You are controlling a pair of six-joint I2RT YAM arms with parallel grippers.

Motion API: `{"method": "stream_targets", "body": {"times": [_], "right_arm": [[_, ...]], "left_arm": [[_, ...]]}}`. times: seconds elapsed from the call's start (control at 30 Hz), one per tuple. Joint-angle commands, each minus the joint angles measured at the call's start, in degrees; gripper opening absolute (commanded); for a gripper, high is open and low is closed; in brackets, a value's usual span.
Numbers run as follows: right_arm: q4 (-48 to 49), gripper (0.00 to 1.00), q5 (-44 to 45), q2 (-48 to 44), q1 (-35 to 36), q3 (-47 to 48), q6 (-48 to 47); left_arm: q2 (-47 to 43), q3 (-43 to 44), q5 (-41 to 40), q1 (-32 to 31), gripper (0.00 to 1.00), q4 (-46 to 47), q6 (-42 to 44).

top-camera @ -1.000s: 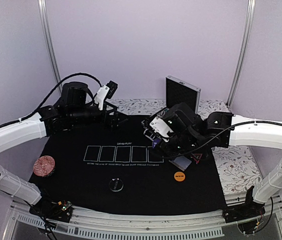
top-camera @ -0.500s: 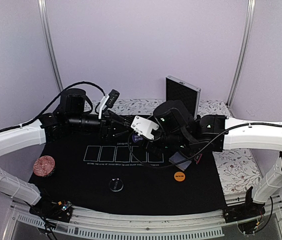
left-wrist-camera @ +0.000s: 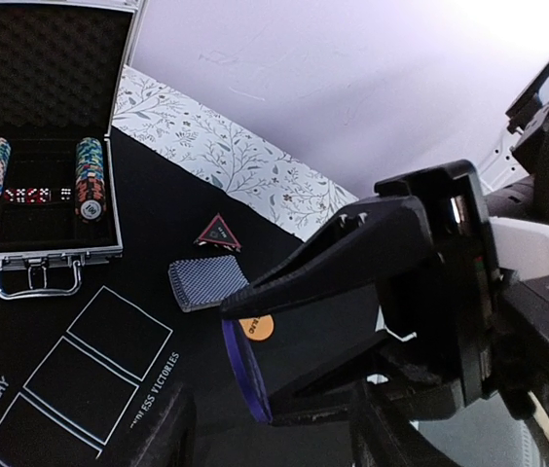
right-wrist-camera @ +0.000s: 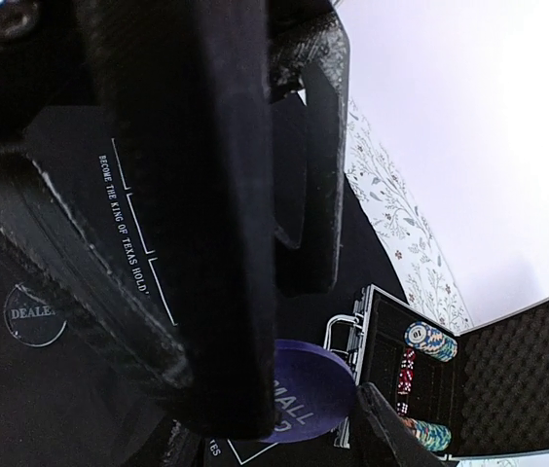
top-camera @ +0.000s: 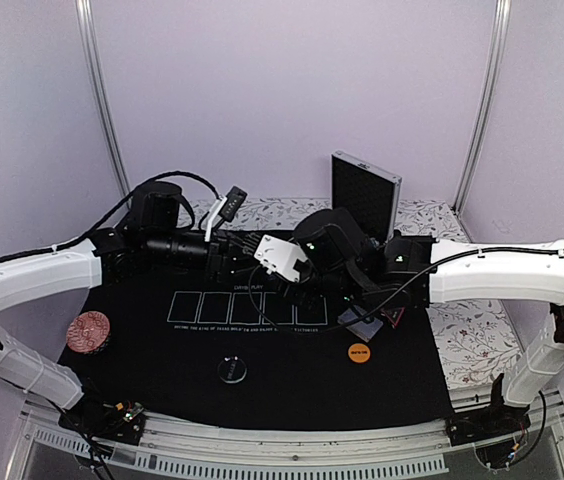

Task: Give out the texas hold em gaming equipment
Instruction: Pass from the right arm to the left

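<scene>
A purple disc (left-wrist-camera: 242, 376) marked SMALL hangs edge-on above the black mat, with my right gripper (right-wrist-camera: 289, 428) shut on it. My left gripper (left-wrist-camera: 270, 433) faces it, jaws apart, one finger on each side of the disc (right-wrist-camera: 313, 394). The two grippers meet at the mat's far middle, the left gripper (top-camera: 245, 252) beside the right gripper (top-camera: 274, 262). A grey-blue card deck (left-wrist-camera: 204, 282), a red-edged triangle marker (left-wrist-camera: 218, 232) and an orange disc (left-wrist-camera: 256, 328) lie on the mat. The black-and-white dealer disc (top-camera: 232, 371) lies near the front.
The open aluminium case (left-wrist-camera: 41, 255) holds two chip stacks (left-wrist-camera: 89, 178) and red dice (left-wrist-camera: 29, 195); it stands at the back (top-camera: 365, 190). A reddish round piece (top-camera: 89, 331) sits at the mat's left edge. Printed card boxes (top-camera: 247, 307) cross the mat's middle.
My right arm swung left, carrying the purple disc toward the left gripper. My left gripper reached right to meet it and its jaws narrowed around the disc.
</scene>
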Motion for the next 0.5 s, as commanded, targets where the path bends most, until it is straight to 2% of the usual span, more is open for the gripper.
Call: {"method": "stream_targets", "body": {"times": [0.0, 0.27, 0.33, 0.47], "right_arm": [[2.91, 0.33, 2.7, 0.36, 0.3, 1.66, -0.61], [3.95, 0.33, 3.47, 1.01, 0.3, 1.74, -1.45], [4.04, 0.34, 3.29, 1.06, 0.3, 1.74, -1.51], [4.07, 0.34, 3.57, 1.27, 0.3, 1.74, -1.51]], "left_arm": [[0.94, -1.12, -0.06, -0.61, 0.54, 2.9, -1.32], [3.18, -0.86, -1.39, -0.69, 0.52, 2.57, -1.15], [3.44, -0.87, -1.19, -0.71, 0.46, 2.66, -1.01], [3.85, -0.98, 0.15, -1.07, 0.27, 2.82, -0.56]]}}
